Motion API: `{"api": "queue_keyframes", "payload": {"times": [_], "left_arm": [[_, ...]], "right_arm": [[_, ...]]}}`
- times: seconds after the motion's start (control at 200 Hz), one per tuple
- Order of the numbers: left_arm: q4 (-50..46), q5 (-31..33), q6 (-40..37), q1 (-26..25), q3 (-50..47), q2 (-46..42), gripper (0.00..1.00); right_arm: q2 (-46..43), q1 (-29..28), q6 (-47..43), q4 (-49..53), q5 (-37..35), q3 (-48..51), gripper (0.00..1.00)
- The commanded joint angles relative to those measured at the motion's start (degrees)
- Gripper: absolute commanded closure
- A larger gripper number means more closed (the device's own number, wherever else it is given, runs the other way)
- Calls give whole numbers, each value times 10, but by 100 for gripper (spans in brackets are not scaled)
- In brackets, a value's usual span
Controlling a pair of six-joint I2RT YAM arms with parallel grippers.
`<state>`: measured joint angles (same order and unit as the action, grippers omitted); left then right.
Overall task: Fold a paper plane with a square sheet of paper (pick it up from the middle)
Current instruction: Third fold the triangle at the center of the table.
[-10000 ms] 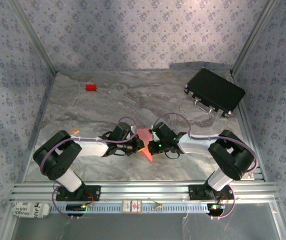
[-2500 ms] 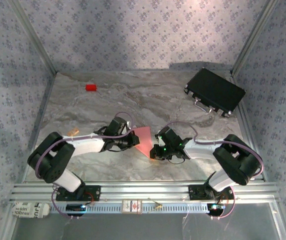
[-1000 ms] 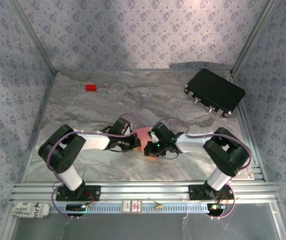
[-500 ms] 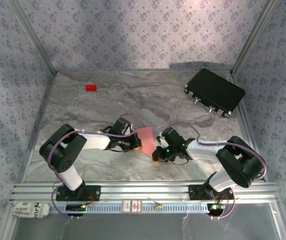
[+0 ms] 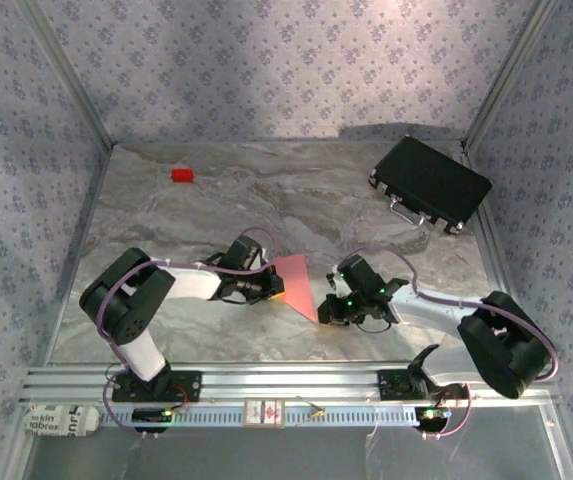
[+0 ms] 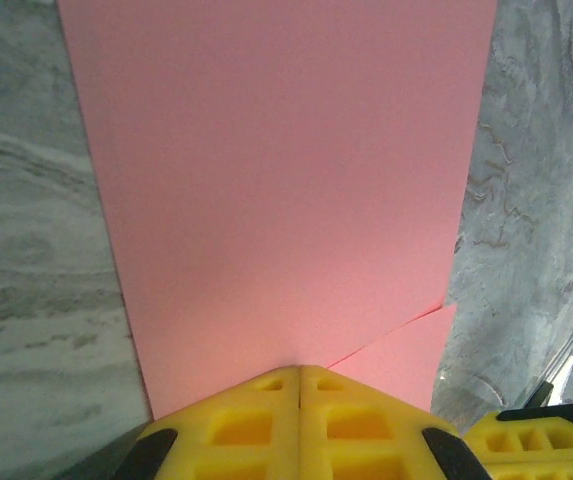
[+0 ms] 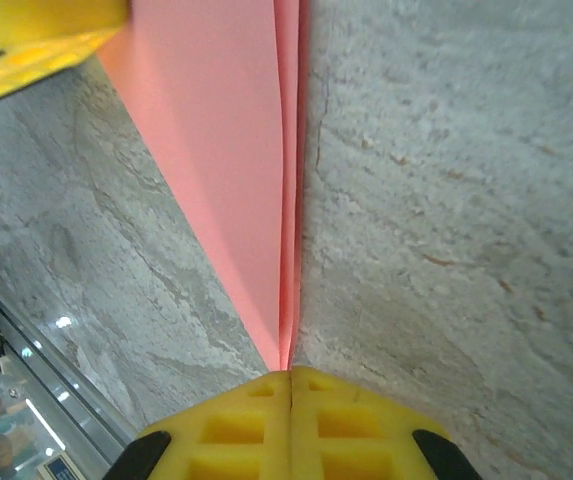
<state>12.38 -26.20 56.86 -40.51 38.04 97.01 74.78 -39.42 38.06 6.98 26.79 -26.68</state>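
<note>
Salmon-pink paper (image 5: 296, 282), folded into a layered pointed triangle, mid-bench (image 5: 216, 200), tip toward the near edge.

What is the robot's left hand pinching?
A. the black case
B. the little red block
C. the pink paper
C: the left gripper has its yellow fingers shut on the edge of the pink paper, while the red block and the black case lie far back on the table.

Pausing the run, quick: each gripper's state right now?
Left gripper: closed at the edge of the pink paper; grip cannot be told.
Right gripper: closed at its pointed end.
</note>
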Motion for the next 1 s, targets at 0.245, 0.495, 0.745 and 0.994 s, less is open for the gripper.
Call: {"api": "queue_keyframes", "payload": {"times": [0.245, 0.495, 0.745, 0.994], "left_arm": [[-14, 81, 71, -36, -29, -31, 100], [-19, 115, 75, -52, -37, -85, 94], [-58, 123, 42, -42, -35, -127, 77], [-85, 115, 26, -1, -56, -173, 71]], "right_arm": [[-61, 22, 8, 61, -107, -22, 82], [-56, 21, 10, 77, -145, -51, 64], [-44, 17, 11, 65, -143, -59, 57], [-28, 7, 4, 46, -134, -68, 56]]}}
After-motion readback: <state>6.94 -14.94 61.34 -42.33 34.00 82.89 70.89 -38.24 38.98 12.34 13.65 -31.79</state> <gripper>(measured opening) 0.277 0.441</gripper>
